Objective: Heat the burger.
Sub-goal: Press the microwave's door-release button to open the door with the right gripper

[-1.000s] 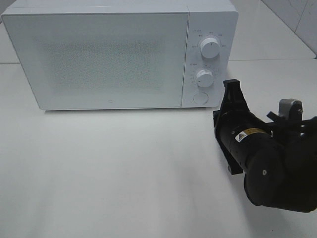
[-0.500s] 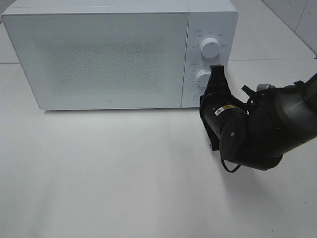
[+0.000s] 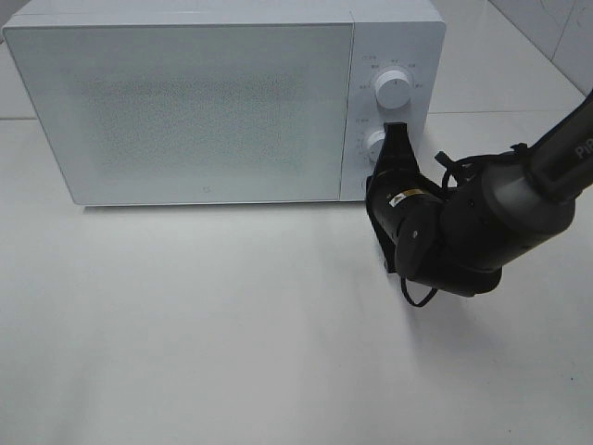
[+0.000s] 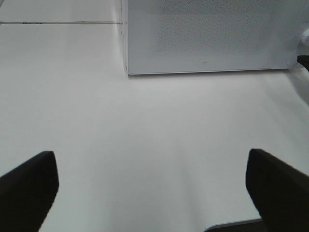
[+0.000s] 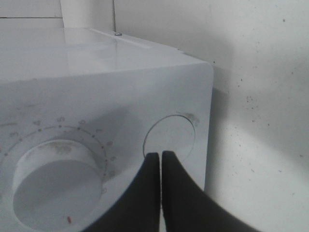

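The table [image 3: 232,352] fills the lower half of the exterior high view, white and bare around the machine. The microwave [image 3: 185,102] stands across the top of that view with its door closed. The door's speckled panel lets nothing show through.

The burger appears in none of the views. It may be behind the closed door, but that cannot be told, so nothing can be said of how it looks.

The right gripper [image 5: 160,155] reaches in from the right of the exterior view to the lower right corner of the microwave's front, below the top knob [image 3: 396,90]. Its jaws are pressed together with no gap and nothing between them. In the right wrist view the joined tips sit at the lower edge of the round button [image 5: 169,137], right of the lower knob [image 5: 55,179]. They seem to touch it, though the angle leaves that unsure.

The left gripper [image 4: 149,154] hangs back over bare table, its jaws spread wide and empty, facing the microwave's lower left corner at the top of its view.

The step in hand looks like pressing the round button, probably the door release. The next move likely calls for a firm, straight push on the button's centre. The joined tips are narrow and sit near its rim, so they could slide off.
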### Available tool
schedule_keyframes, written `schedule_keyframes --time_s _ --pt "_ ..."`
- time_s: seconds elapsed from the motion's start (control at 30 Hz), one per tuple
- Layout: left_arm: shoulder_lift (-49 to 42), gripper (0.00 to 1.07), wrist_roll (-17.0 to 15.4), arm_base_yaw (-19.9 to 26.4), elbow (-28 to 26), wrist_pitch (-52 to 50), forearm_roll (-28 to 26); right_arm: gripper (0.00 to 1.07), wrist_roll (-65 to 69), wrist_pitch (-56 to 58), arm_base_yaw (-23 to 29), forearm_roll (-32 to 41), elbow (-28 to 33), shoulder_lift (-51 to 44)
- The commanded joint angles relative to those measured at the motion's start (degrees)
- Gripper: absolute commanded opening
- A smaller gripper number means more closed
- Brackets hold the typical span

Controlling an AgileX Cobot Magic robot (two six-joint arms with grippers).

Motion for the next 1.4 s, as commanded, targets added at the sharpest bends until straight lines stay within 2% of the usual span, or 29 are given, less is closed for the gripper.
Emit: schedule_keyframes --time_s 0.03,0.3,0.63,1.4 --pt "-1.03 0.98 -0.23 0.23 0.23 -0.11 -0.52 0.0 -0.34 0.74 -0.97 -0.97 -1.55 0.52" --pt "-1.03 0.98 -0.23 0.23 0.23 -0.11 -0.52 0.0 -0.23 1.72 -1.49 -0.69 -4.41 3.04" --pt "-1.03 0.98 -0.23 0.23 0.23 -0.11 -0.52 0.0 -0.34 0.4 -2.29 0.63 -4.41 3.5" --pt "-1.03 0.98 -0.23 0.23 0.23 -0.11 -0.52 0.0 -0.8 -8.02 -2.29 0.74 -8.42 4.35"
